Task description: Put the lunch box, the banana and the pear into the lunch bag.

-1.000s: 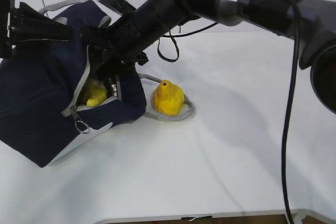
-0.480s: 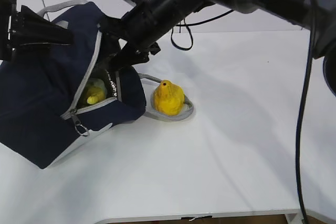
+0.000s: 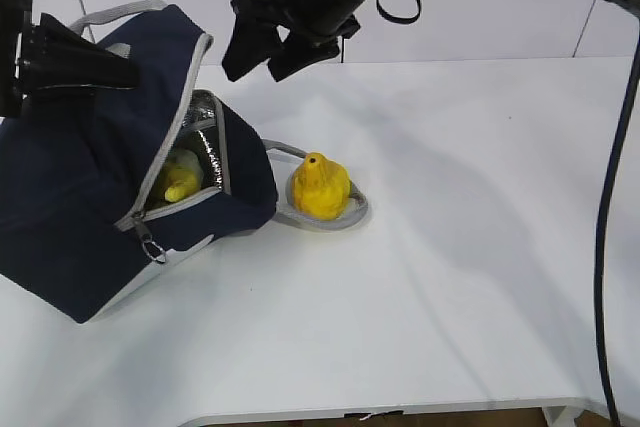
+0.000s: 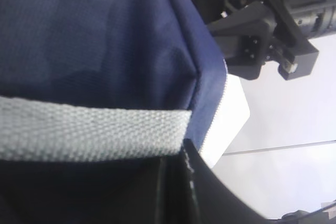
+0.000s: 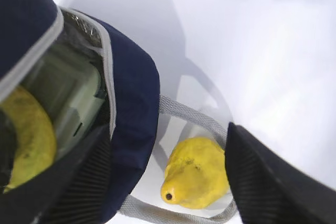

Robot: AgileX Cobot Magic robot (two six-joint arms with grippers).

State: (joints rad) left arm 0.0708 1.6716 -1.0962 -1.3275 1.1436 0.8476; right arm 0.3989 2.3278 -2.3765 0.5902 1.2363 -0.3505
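The navy lunch bag lies tilted at the left with its mouth gaping toward the middle. Inside it I see the banana and the pale green lid of the lunch box. The pear sits on the table just right of the bag, inside a grey handle loop. My left gripper is shut on the bag's top by its grey webbing. Above the bag's mouth my right gripper hangs open and empty.
The white table stretches right and forward of the pear. Its front edge runs along the bottom of the exterior view. A black cable hangs down at the far right.
My right gripper has withdrawn from the bag's mouth and risen up and to the right, empty. The banana stays inside the bag. The left gripper and the pear have not moved.
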